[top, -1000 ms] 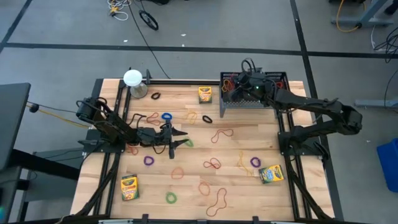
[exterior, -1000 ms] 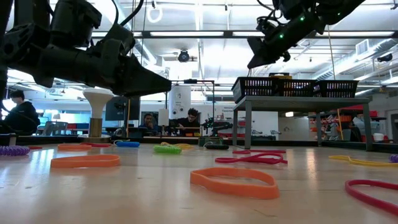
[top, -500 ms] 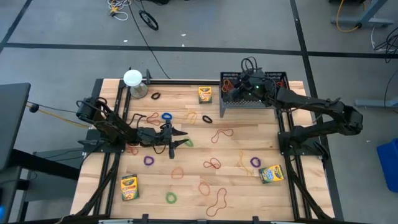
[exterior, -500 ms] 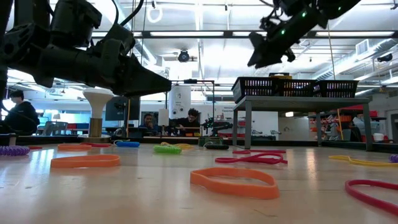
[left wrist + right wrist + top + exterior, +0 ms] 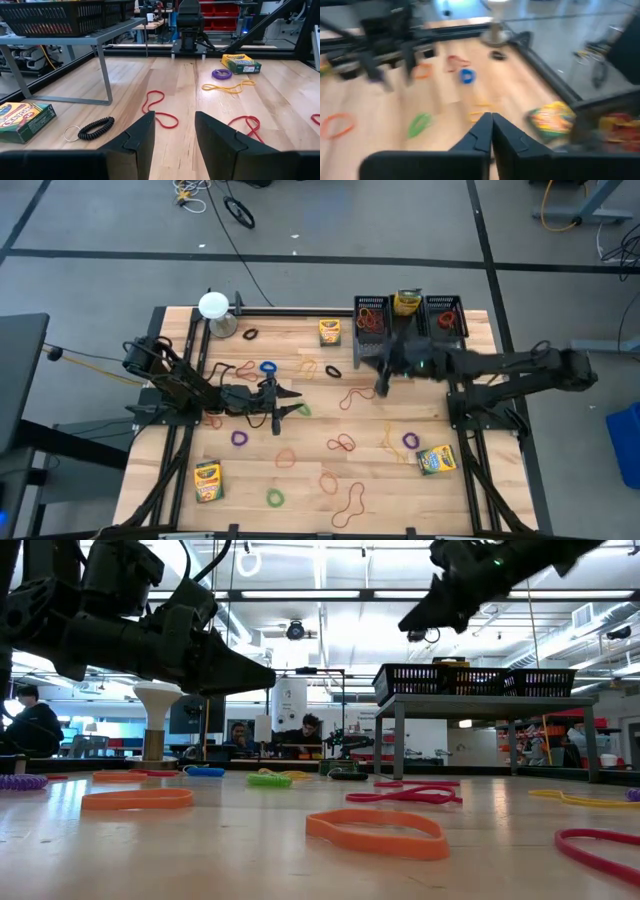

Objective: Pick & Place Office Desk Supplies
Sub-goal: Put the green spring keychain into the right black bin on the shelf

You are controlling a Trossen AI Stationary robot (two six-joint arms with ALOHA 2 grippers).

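Three compartments of the mesh rack point(image 5: 385, 332), upper right, hold red bands point(image 5: 371, 319), a crayon box point(image 5: 407, 303), more bands; right pincer point(image 5: 380, 388) pinched shut and empty, left pincer point(image 5: 296, 401) parted, empty.

The left arm, dark and jointed, reaches from the table's left edge toward the middle, its links low and nearly level above the wood. The left gripper point(image 5: 290, 402) points toward the table's centre; in its own wrist view the two dark fingers point(image 5: 141, 136) stand apart with a clear gap between them and nothing in it.

The right arm stretches from its base at the right side across toward the middle, forearm almost straight and raised above the tabletop. The right gripper point(image 5: 381, 387) tilts downward, and its two dark fingers point(image 5: 482, 131) are pressed together, empty.
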